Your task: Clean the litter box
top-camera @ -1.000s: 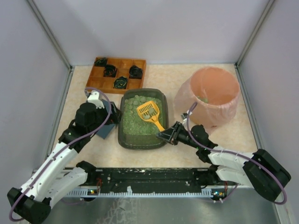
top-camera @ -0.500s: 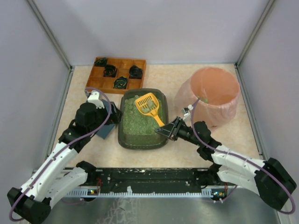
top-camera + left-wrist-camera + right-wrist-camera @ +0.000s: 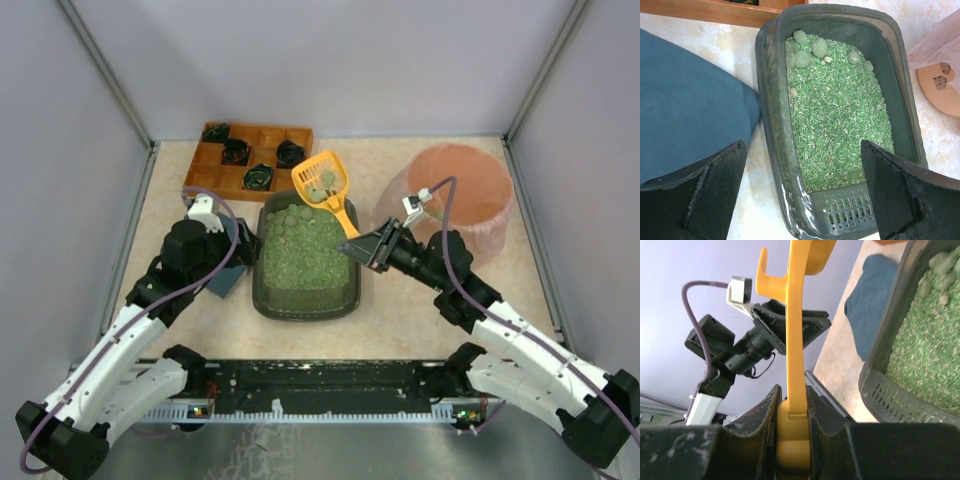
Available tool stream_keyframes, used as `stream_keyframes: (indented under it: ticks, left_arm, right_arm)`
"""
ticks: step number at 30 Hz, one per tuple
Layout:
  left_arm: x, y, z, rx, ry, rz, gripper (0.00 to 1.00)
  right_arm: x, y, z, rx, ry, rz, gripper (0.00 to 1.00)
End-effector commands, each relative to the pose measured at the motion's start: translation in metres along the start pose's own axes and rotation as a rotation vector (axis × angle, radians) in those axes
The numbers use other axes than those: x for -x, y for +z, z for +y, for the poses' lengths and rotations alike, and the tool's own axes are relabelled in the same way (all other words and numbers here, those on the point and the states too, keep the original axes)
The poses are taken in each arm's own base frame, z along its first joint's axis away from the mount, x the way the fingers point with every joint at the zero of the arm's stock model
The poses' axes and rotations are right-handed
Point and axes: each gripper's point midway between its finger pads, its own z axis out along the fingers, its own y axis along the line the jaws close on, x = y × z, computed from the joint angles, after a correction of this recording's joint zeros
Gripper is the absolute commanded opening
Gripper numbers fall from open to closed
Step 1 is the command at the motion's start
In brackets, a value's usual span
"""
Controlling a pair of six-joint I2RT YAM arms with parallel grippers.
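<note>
The dark grey-green litter box (image 3: 352, 288) sits mid-table, filled with green litter, with grey-green clumps (image 3: 290, 217) at its far end. It fills the left wrist view (image 3: 771, 125). My right gripper (image 3: 362, 247) is shut on the handle of a yellow slotted scoop (image 3: 322, 183), also seen in the right wrist view (image 3: 795, 355). The scoop is lifted above the box's far end and holds a few clumps. My left gripper (image 3: 235, 262) is open and empty, just left of the box, its fingers (image 3: 700, 195) wide apart beside the middle of the box's left side.
A tall pink bag-lined bin (image 3: 460, 200) stands right of the box. An orange-brown wooden compartment tray (image 3: 250, 158) with dark items lies at the back left. A dark blue cloth (image 3: 685, 105) lies left of the box. Grey walls enclose the table.
My right gripper has raised the scoop out of the litter and moved it toward the far end, now carrying clumps. The left arm has not moved.
</note>
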Motion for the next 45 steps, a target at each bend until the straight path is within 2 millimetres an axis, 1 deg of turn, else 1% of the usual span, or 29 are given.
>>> stream_keyframes:
  ticks: [1, 6, 10, 12, 16, 19, 21, 25, 29, 30, 31, 34, 38, 41, 45]
  left_arm:
    - [0.003, -0.001, -0.002, -0.007, 0.005, -0.014, 1.00]
    - [0.004, -0.001, -0.002, -0.008, 0.004, -0.016, 1.00]
    - [0.004, -0.001, -0.003, -0.015, 0.002, -0.015, 1.00]
    - [0.002, -0.001, -0.004, -0.023, 0.002, -0.010, 1.00]
    - [0.001, 0.000, -0.006, -0.031, 0.002, -0.003, 1.00]
    - [0.001, -0.001, -0.006, -0.032, 0.003, -0.005, 1.00]
    - [0.001, -0.001, -0.007, -0.037, 0.002, -0.005, 1.00]
    - [0.001, 0.000, -0.008, -0.046, 0.002, -0.001, 1.00]
    - [-0.002, 0.001, -0.010, -0.051, 0.004, 0.012, 1.00]
    - [-0.002, 0.002, -0.010, -0.052, 0.003, 0.014, 1.00]
    - [-0.002, 0.002, -0.010, -0.053, 0.004, 0.015, 1.00]
    - [-0.003, 0.002, -0.010, -0.054, 0.005, 0.016, 1.00]
    - [-0.002, 0.002, -0.009, -0.049, 0.003, 0.013, 1.00]
    - [-0.001, 0.002, -0.009, -0.045, 0.005, 0.012, 1.00]
    - [0.000, 0.002, -0.007, -0.037, 0.005, 0.007, 1.00]
  right_arm:
    - [0.031, -0.013, 0.025, 0.031, -0.094, -0.066, 0.00]
    - [0.068, -0.032, 0.028, 0.000, -0.120, -0.155, 0.00]
    - [0.097, -0.054, 0.031, -0.051, -0.150, -0.236, 0.00]
    - [0.110, -0.066, 0.030, -0.087, -0.157, -0.290, 0.00]
    - [0.131, -0.088, 0.015, -0.173, -0.111, -0.410, 0.00]
    - [0.137, -0.096, 0.009, -0.198, -0.097, -0.459, 0.00]
    - [0.142, -0.102, 0.001, -0.257, -0.109, -0.494, 0.00]
    - [0.149, -0.125, -0.018, -0.442, -0.150, -0.561, 0.00]
    - [0.153, -0.150, -0.032, -0.612, -0.198, -0.594, 0.00]
    - [0.151, -0.155, -0.036, -0.658, -0.210, -0.578, 0.00]
    - [0.153, -0.157, -0.036, -0.685, -0.231, -0.572, 0.00]
    - [0.151, -0.164, -0.045, -0.792, -0.287, -0.491, 0.00]
    - [0.148, -0.170, -0.060, -0.932, -0.363, -0.337, 0.00]
    - [0.148, -0.178, -0.065, -1.025, -0.400, -0.240, 0.00]
    - [0.157, -0.192, -0.066, -1.134, -0.445, -0.197, 0.00]
